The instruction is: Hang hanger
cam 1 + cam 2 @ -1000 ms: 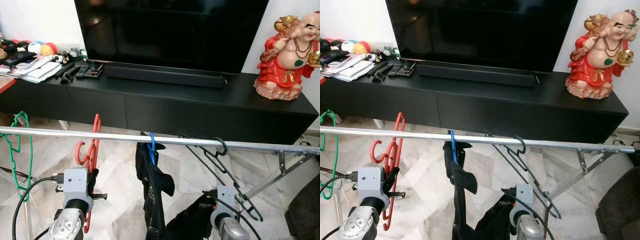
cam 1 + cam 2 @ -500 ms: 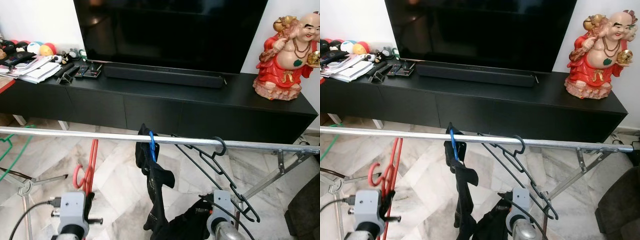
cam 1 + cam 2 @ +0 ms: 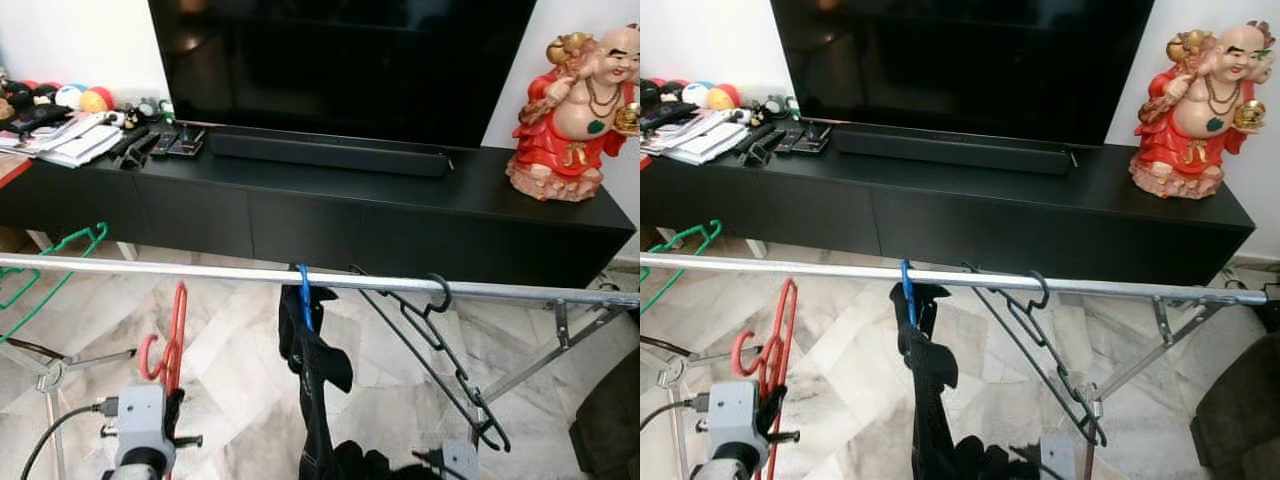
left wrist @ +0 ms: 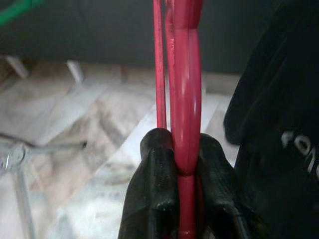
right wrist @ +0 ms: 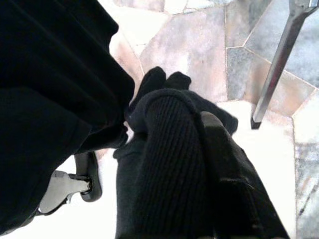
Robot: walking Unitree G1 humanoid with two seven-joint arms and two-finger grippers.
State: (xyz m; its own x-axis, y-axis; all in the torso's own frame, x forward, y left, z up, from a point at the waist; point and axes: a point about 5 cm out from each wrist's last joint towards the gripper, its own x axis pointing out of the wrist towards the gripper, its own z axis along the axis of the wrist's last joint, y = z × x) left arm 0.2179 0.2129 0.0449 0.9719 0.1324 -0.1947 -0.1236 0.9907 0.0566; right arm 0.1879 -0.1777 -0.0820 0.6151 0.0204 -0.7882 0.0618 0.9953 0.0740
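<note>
The red hanger (image 3: 172, 340) stood upright below the metal rail (image 3: 200, 271), its hook not over it, pinched between the left gripper (image 4: 185, 164) jaws. The right gripper (image 5: 199, 164) had its jaws closed on a black ribbed garment (image 5: 169, 164), low beside the black clothes hanging from the blue hanger (image 3: 304, 290).

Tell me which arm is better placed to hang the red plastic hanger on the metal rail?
Left, probably. The left gripper is shut on the red plastic hanger, just below the metal rail. The right gripper is shut on black ribbed cloth.
</note>
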